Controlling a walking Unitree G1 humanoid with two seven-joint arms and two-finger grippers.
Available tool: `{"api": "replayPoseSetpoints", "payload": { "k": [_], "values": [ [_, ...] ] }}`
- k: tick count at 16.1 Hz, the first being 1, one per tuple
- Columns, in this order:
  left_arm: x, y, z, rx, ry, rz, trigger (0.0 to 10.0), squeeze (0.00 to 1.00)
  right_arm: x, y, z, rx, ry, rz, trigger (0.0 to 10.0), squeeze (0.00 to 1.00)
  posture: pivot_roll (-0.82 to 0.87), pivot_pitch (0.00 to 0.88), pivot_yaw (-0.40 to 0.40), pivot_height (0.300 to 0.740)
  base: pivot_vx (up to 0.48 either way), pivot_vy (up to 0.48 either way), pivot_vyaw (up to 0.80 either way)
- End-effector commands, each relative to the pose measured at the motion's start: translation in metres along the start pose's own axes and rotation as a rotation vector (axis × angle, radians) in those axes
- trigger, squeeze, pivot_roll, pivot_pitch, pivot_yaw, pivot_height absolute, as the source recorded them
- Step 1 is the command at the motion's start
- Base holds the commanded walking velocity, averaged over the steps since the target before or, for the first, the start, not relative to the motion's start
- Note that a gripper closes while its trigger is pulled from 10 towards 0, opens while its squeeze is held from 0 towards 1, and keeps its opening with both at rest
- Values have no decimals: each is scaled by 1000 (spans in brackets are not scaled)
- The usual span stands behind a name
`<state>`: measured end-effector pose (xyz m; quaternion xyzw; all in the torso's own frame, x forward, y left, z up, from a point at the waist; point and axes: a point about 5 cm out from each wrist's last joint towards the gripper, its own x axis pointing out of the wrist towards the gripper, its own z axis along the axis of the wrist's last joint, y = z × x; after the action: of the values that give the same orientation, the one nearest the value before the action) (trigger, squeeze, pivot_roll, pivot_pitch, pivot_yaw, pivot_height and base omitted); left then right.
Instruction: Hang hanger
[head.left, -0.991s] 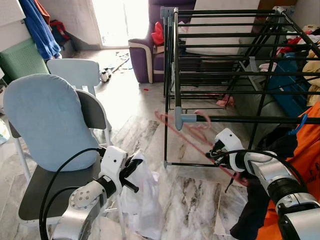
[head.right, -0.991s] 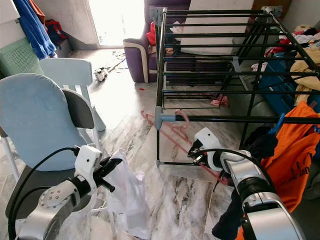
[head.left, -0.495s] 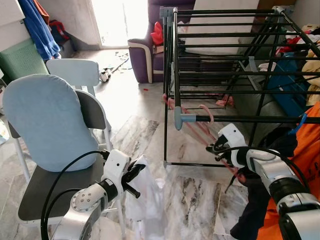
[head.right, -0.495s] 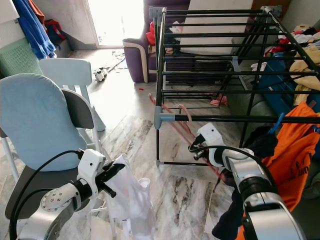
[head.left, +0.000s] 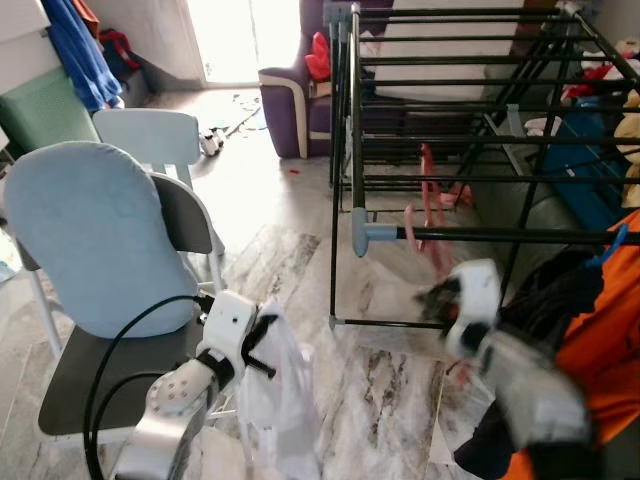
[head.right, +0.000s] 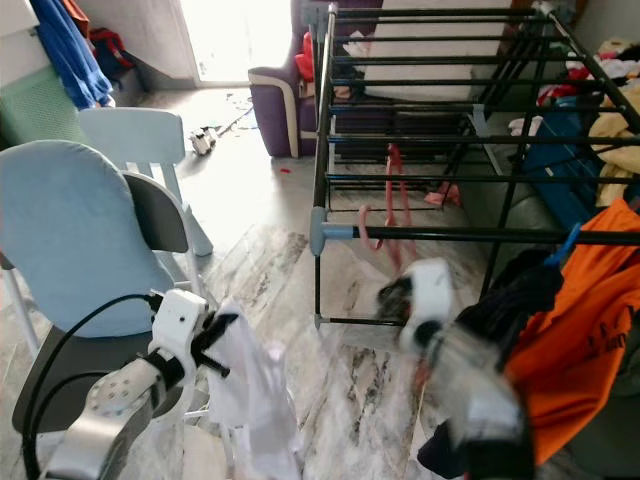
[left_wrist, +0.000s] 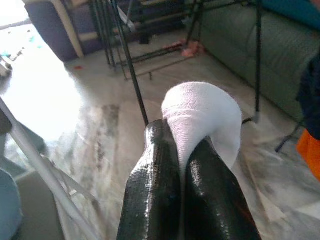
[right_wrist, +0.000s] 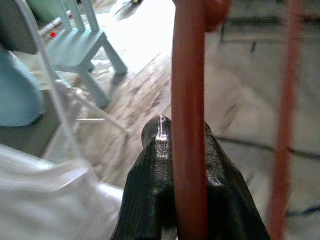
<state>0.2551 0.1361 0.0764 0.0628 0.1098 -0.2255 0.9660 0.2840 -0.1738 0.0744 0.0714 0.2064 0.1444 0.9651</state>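
The right gripper (right_wrist: 187, 150) has its jaws closed on one red hanger (right_wrist: 189, 100), pinching a straight bar of it so the frame rises above the jaws toward the drying rack (head.left: 450, 235). In the head views that arm is blurred, just below and in front of the rack's nearest rail. The hanger's hook (head.left: 412, 222) appears to sit at that rail; whether it bears on the rail cannot be told. My judgement: the low grip leaves the hook free to catch the rail.

The left gripper (left_wrist: 180, 165) has its jaws shut on one white garment (left_wrist: 202, 115), which hangs below the jaws beside the chair (head.left: 85, 240), seemingly kept off the floor until needed.

Count: one red hanger, one white garment, one rack, two chairs, the second (head.left: 150, 135) behind the first.
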Motion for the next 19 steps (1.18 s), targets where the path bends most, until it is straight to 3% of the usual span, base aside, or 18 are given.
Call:
{"api": "replayPoseSetpoints", "payload": {
  "k": [1,4,5,6,7,8,9,11,15,19],
  "values": [
    [3,7,7,10,-44,63,10000,0,-11,8,33,-24,-163,-10,10000,0,-160,0,41,740,0,0,0],
    [6,11,12,0,-84,133,10000,0,-17,20,23,57,-138,17,10000,0,-160,0,34,740,0,0,0],
    [7,10,13,1,-88,136,10000,0,-20,24,29,76,-190,54,10000,0,-155,0,43,740,0,0,0],
    [6,7,12,18,-88,122,10000,0,-22,21,25,91,-173,31,10000,0,-149,0,46,740,0,0,0],
    [6,6,11,34,-84,115,10000,0,-22,19,17,133,-138,7,10000,0,-141,0,49,740,0,0,0],
    [5,7,11,50,-83,112,10000,0,-22,16,-1,158,-28,-21,10000,0,-135,0,52,740,0,0,0],
    [5,11,12,52,-89,123,10000,0,-22,18,-14,182,62,-21,10000,0,-131,0,51,740,0,0,0],
    [6,18,12,67,-87,142,10000,0,-23,28,-23,181,139,39,10000,0,-126,0,52,740,0,0,0],
    [8,22,15,82,-98,149,10000,0,-18,32,-22,208,152,63,10000,0,-118,0,58,740,0,0,0],
    [8,21,15,86,-102,148,10000,0,-17,40,-7,239,51,157,10000,0,-114,0,56,740,0,0,0]
  ]
}}
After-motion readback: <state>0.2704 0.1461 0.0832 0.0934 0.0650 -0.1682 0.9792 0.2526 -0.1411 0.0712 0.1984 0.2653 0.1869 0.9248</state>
